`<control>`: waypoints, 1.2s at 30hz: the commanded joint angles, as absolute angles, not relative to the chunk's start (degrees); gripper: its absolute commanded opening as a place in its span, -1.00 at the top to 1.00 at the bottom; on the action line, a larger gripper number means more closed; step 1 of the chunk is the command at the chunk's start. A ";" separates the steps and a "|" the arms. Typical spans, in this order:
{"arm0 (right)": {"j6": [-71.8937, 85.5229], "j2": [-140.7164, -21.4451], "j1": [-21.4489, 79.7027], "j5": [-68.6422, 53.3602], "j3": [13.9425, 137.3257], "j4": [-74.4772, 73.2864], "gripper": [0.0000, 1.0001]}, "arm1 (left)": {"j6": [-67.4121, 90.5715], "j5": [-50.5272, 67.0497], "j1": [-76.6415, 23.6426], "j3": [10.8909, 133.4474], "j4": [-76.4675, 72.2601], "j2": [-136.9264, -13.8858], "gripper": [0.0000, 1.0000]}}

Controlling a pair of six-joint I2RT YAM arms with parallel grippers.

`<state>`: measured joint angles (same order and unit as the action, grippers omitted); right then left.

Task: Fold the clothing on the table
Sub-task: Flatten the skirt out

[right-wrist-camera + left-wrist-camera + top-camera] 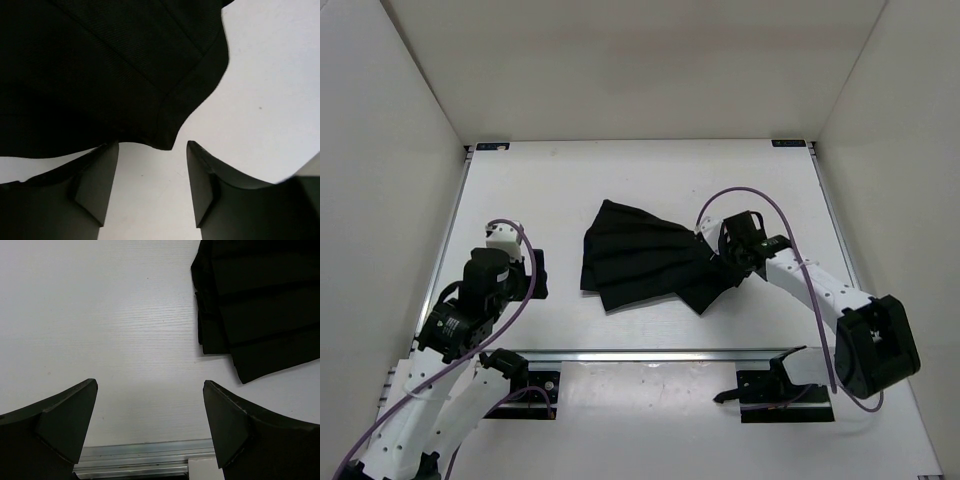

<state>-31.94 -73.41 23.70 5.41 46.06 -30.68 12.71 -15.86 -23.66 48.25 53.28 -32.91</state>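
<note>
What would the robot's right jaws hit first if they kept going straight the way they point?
Most likely the black clothing: its edge lies just ahead of the open jaws, with only a sliver of bare table between. Depth is hard to judge, though.

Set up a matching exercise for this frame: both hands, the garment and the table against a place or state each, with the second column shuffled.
Column one:
1. left hand
2. right hand
3. black pleated garment
4. table

Column two:
A. lies fanned out mid-table
B. white surface under everything
C. open over bare table, apart from the garment, on its left
D. open at the garment's right edge, nothing between its fingers

Pairs: 1-C, 2-D, 3-A, 4-B
</note>
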 commanded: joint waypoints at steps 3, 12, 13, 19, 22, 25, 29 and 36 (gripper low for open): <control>-32.87 -79.88 21.10 3.52 48.77 -29.36 -0.13 | 12.57 -15.91 -23.12 47.90 52.03 -32.61 -0.95; -32.78 -78.15 24.07 7.55 48.69 -24.35 1.00 | 11.95 -15.21 -23.38 47.90 51.94 -31.64 -0.93; -32.26 -77.18 24.69 6.60 48.78 -25.65 1.00 | 11.87 -14.68 -23.03 48.07 51.51 -31.55 -0.90; -14.27 -76.19 35.57 -4.81 70.69 -38.82 1.00 | 9.49 -11.78 -20.93 47.64 50.36 -31.20 -0.65; -8.55 -82.76 41.82 -12.99 88.43 -43.76 1.00 | 10.72 -13.71 -20.39 47.64 50.27 -32.77 -0.65; -1.17 -88.06 41.59 -26.16 102.52 -38.62 0.98 | 10.98 -14.15 -18.99 47.55 50.36 -33.84 -0.62; 22.43 -85.62 30.01 -35.51 98.83 -14.58 1.00 | 11.51 -14.68 -18.55 47.90 50.28 -32.35 -0.61; 40.18 -73.66 12.06 -22.71 77.89 -11.23 1.00 | 11.08 -10.91 -18.19 49.39 51.24 -33.48 -0.64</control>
<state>28.58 -78.54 15.94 -27.79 82.24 -14.20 11.18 -13.65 -18.48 48.14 51.03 -32.34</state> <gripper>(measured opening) 0.030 0.810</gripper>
